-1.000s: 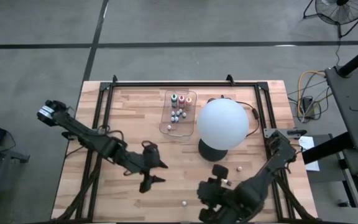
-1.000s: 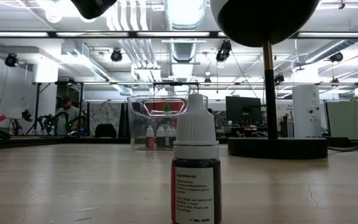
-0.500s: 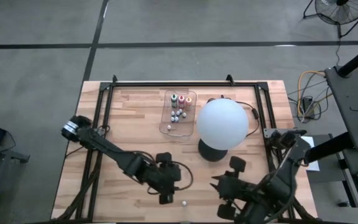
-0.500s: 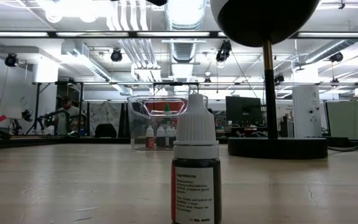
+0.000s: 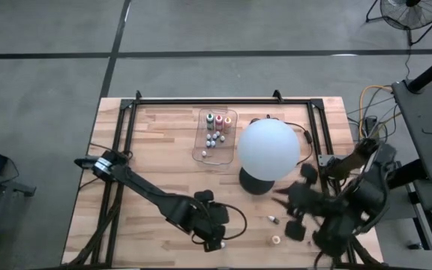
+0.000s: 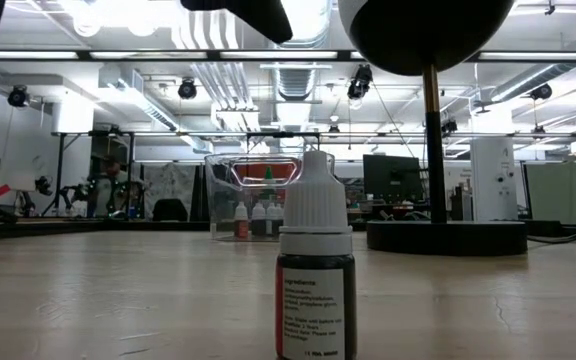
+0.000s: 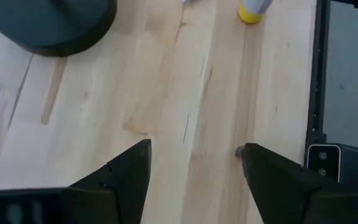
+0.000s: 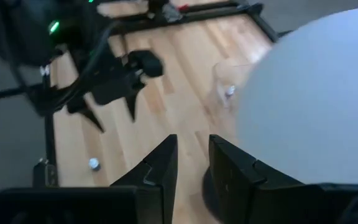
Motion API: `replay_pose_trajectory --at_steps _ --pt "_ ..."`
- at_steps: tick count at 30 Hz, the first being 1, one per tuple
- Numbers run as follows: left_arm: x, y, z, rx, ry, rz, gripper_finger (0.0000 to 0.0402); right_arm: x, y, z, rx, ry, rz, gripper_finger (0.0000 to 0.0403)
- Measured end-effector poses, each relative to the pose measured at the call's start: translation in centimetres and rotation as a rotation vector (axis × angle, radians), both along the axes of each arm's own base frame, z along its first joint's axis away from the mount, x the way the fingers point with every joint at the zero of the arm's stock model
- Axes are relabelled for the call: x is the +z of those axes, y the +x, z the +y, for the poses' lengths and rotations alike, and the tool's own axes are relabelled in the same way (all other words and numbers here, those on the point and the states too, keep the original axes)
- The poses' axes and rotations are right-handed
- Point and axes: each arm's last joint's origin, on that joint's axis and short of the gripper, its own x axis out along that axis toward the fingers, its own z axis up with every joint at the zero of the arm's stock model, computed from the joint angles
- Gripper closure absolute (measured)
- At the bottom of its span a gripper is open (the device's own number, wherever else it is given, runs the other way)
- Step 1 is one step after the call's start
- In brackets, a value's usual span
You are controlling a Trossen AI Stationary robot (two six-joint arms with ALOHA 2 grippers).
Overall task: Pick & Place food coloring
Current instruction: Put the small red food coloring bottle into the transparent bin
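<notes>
A food coloring bottle (image 6: 314, 270) with a dark body and a white cap stands upright on its base near the table's front edge (image 5: 220, 244). My left gripper (image 5: 216, 232) hangs open above and beside it, touching nothing; its fingers frame bare wood in the left wrist view (image 7: 194, 155). Two more bottles are on the wood to the right, a dark one (image 5: 274, 220) lying and a yellow one (image 5: 276, 240) standing. My right gripper (image 5: 282, 206) is raised beside the lamp, slightly open and empty (image 8: 193, 152). A clear tray (image 5: 201, 150) at the far middle holds several bottles.
A big white globe (image 5: 268, 148) on a black base (image 5: 252, 182) stands right of the tray. A black frame rail (image 5: 118, 150) runs round the table. The wood between the tray and the front edge is bare but for the small bottles.
My left gripper has travelled toward the table's right and near edge and tipped downward, ending over the standing bottle. My right gripper has risen and drawn back toward the right and far side, uncovering the lying dark bottle and the standing yellow one.
</notes>
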Motion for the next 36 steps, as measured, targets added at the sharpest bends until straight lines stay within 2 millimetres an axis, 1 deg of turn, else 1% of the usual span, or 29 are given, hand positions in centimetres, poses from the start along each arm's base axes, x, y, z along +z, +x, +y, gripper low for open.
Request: replay_pose_trajectory --at_steps 6,9,13,17,23,28,33,36 --pt "-0.7 0.2 -0.2 0.016 -0.022 0.024 0.0182 0.7 -4.0 -3.5 -0.048 0.022 -0.096 0.0312" --pt "-1.2 0.4 -0.4 0.012 -0.025 0.039 0.0182 0.3 -5.4 -4.9 -0.051 0.043 -0.11 0.0313" --pt "-1.7 0.5 -0.6 0.003 -0.031 0.055 0.0181 -0.9 -6.4 -5.8 -0.023 0.042 -0.119 0.0321" --pt "-1.7 0.5 -0.6 0.003 -0.031 0.055 0.0181 -2.1 -7.6 -6.9 -0.014 0.054 -0.122 0.0323" --pt "-1.8 0.5 -0.6 0.007 -0.032 0.057 0.0181 -4.2 -10.1 -8.7 -0.019 0.124 -0.128 0.0315" --pt "-1.8 0.5 -0.6 0.013 -0.036 0.057 0.0181 -5.9 -11.9 -9.5 -0.01 0.189 -0.133 0.0312" --pt "-1.8 0.5 -0.6 0.045 -0.056 0.057 0.0181 -7.8 -12.8 -10.0 -0.005 0.244 -0.071 0.032" --pt "-1.8 0.5 -0.6 0.058 -0.064 0.057 0.0181 -8.8 -13.0 -10.1 -0.008 0.255 -0.024 0.0325"
